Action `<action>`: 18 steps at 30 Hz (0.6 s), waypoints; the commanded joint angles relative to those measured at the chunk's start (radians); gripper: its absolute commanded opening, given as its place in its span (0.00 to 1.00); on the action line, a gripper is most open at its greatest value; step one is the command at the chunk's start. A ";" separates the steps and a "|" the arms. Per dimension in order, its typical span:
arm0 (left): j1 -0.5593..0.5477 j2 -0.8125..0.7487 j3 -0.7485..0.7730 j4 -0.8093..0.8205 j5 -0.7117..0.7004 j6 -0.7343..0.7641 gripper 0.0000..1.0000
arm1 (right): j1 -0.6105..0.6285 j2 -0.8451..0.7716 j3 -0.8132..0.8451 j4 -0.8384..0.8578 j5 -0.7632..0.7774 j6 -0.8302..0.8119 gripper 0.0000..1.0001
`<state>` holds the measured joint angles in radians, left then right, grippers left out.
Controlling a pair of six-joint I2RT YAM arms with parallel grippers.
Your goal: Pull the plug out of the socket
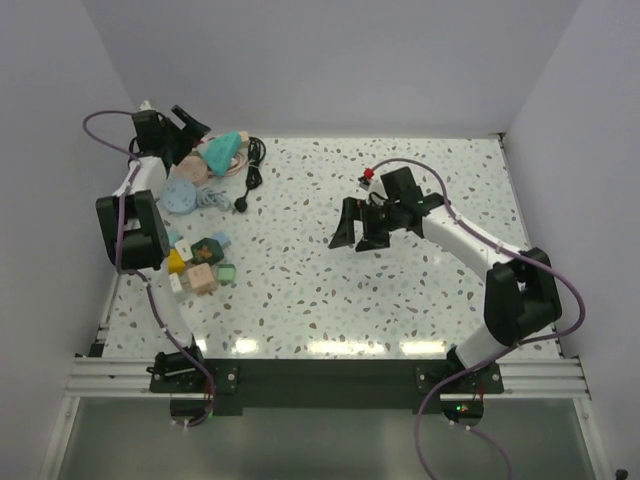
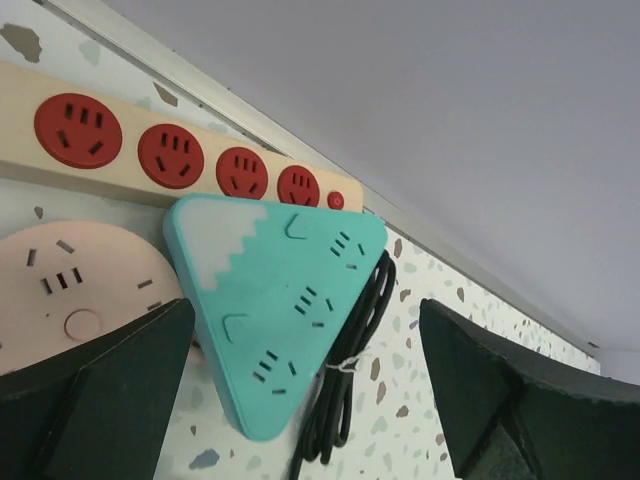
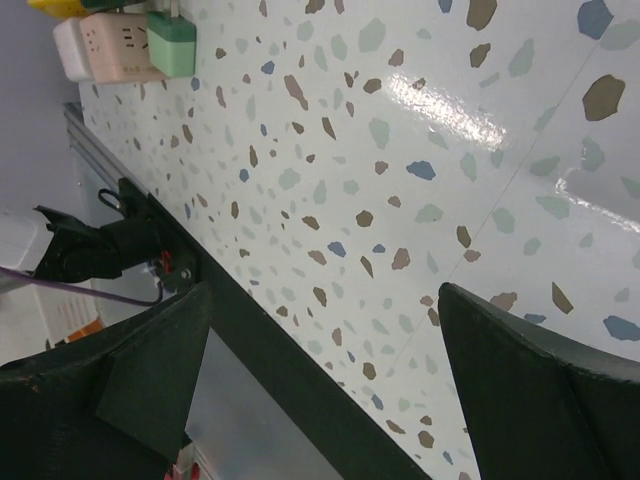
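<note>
At far-left corner of bench [image 1: 400, 300], left tool [image 2: 305, 310] gapes wide, holding nothing, above socket [image 2: 125, 178], four red outlets [image 2: 170, 155] showing, teal triangle [image 2: 270, 270] overlapping its edge. Black plug [image 1: 243, 206] lies loose on bench, apart from socket. Mid-bench, right tool [image 3: 325, 292] wide open too, empty.

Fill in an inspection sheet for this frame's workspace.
Surface: speckled table, glare near the front.
Job's things: cream power strip, four red outlets all empty; black plug lying loose on the table.
Clutter: teal triangular strip meeting the power strip's edge; pink round socket; light-blue disc; cluster of small adapters.
Grippers: left gripper open over the teal strip, holding nothing; right gripper open over the table.
Cables: bundled black cord beside the teal strip; purple arm cables.
Surroundings: plain walls; nothing else seen.
</note>
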<state>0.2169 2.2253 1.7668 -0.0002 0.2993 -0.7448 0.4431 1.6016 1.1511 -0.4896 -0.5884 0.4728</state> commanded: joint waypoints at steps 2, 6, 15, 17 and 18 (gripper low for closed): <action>0.009 -0.243 -0.052 -0.038 0.024 0.123 1.00 | -0.001 -0.086 0.078 -0.024 0.085 -0.031 0.99; 0.006 -0.386 -0.151 -0.046 0.109 0.200 1.00 | -0.003 -0.101 0.105 -0.041 0.136 -0.039 0.99; -0.088 -0.812 -0.552 0.006 0.250 0.280 1.00 | -0.004 -0.221 0.075 -0.101 0.303 -0.043 0.99; -0.126 -0.899 -0.598 -0.044 0.233 0.329 1.00 | -0.004 -0.293 0.046 -0.099 0.341 -0.034 0.99; -0.155 -0.921 -0.609 -0.091 0.221 0.341 1.00 | -0.004 -0.317 0.018 -0.101 0.360 -0.030 0.99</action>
<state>0.1181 1.3869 1.2064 -0.0345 0.4988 -0.4999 0.4427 1.3949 1.2095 -0.5701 -0.3279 0.4412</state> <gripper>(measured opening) 0.997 0.986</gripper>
